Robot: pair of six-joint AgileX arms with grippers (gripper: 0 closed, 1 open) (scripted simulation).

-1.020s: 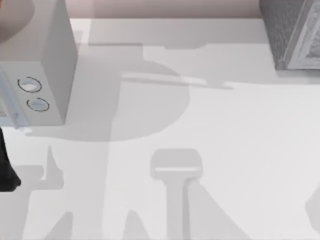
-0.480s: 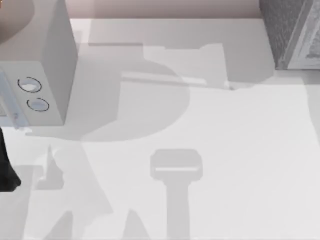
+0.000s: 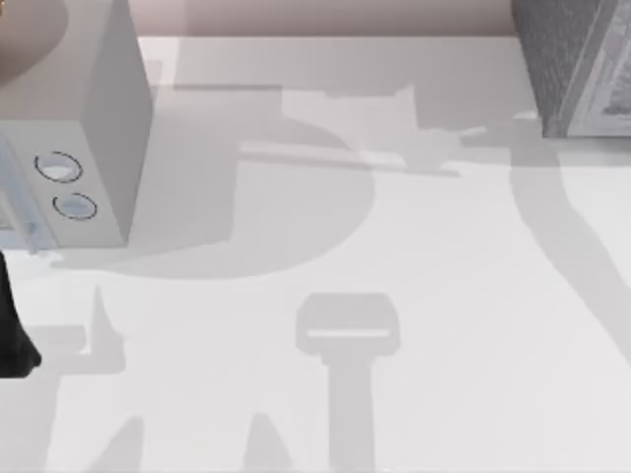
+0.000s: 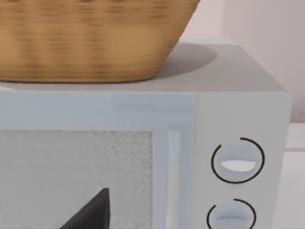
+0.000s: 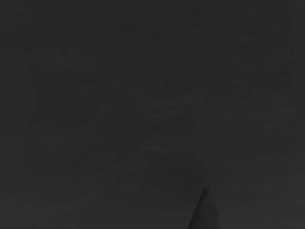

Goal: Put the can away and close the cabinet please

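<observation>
The cabinet point(image 3: 572, 69), a dark grey speckled box with a lighter patterned front panel, stands at the table's far right corner, cut off by the picture's edge. The can is out of view. My left arm point(image 3: 12, 335) sits at the table's left edge, in front of the pale grey box. In the left wrist view one dark fingertip point(image 4: 93, 212) of that arm points at the box's front window. The right wrist view is dark.
A pale grey box with two round dials point(image 3: 69, 148) point(image 4: 238, 162) stands at the far left, with a woven basket point(image 4: 90, 43) on top of it. Arm shadows lie across the white table point(image 3: 444, 296).
A long shadow has swept in at the right and now runs from below the cabinet down to the right edge. The left arm has not moved.
</observation>
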